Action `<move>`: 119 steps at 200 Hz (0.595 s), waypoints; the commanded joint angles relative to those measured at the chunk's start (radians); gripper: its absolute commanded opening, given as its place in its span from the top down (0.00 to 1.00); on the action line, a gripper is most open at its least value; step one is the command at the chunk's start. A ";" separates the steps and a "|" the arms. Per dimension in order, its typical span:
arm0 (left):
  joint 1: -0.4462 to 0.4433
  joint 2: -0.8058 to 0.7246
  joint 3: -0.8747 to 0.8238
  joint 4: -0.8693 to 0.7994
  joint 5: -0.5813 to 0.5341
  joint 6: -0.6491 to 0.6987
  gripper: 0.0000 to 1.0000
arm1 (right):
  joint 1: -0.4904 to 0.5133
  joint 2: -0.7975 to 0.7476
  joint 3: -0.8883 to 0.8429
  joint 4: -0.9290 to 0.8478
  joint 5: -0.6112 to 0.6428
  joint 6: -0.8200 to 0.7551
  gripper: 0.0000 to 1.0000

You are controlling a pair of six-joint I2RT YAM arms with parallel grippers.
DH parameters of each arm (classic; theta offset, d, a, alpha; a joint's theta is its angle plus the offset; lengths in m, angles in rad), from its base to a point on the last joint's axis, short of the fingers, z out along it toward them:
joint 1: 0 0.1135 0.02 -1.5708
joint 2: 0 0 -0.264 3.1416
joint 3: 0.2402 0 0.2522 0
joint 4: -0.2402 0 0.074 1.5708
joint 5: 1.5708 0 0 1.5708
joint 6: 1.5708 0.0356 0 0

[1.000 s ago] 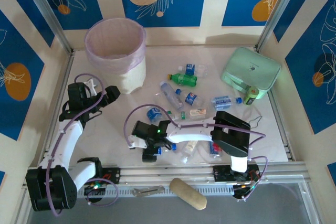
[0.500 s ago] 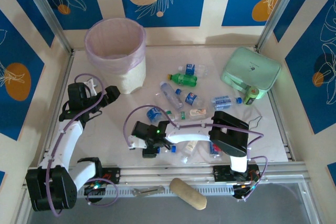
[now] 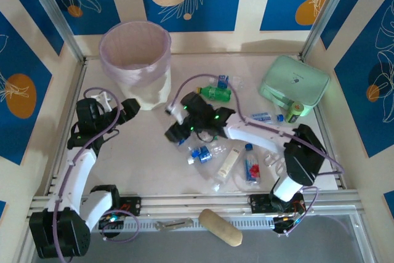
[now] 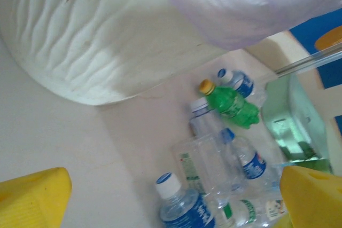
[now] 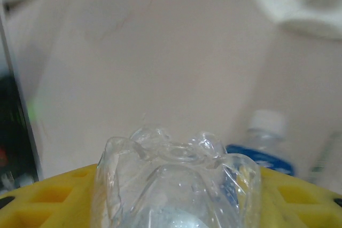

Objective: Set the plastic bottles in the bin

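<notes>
The bin (image 3: 154,90) is a cream-white wastebasket with a pale pink liner at the far left. My left gripper (image 3: 118,106) stands open beside the bin, with nothing between the yellow fingers (image 4: 37,196); in the left wrist view the bin wall (image 4: 107,36) is close above. My right gripper (image 3: 178,132) is in mid-table, right of the bin, shut on a clear plastic bottle (image 5: 179,180) whose crumpled base sticks out. Loose plastic bottles lie around: a green one (image 3: 215,93), a blue-labelled one (image 3: 200,154), a cream-labelled one (image 3: 229,161) and a red-labelled one (image 3: 249,167).
A mint-green zip pouch (image 3: 294,84) sits at the far right with a small green bottle (image 3: 294,112) beside it. A tan oblong object (image 3: 220,226) lies on the front rail. Aluminium posts and patterned walls enclose the table.
My right gripper shut on the clear bottle and swung away from the front centre toward the bin, uncovering bottles near the front. The left arm barely moved.
</notes>
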 commanded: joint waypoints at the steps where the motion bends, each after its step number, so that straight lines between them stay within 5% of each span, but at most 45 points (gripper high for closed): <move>1: -0.066 -0.040 -0.034 0.096 -0.012 -0.074 0.00 | -0.102 -0.075 -0.050 0.092 -0.026 0.276 0.42; 62: -0.371 0.040 -0.060 0.306 -0.115 -0.151 0.00 | -0.273 -0.202 -0.172 0.231 0.193 0.566 0.42; 119: -0.625 0.230 -0.006 0.446 -0.018 -0.143 0.04 | -0.273 -0.259 -0.218 0.255 0.324 0.664 0.42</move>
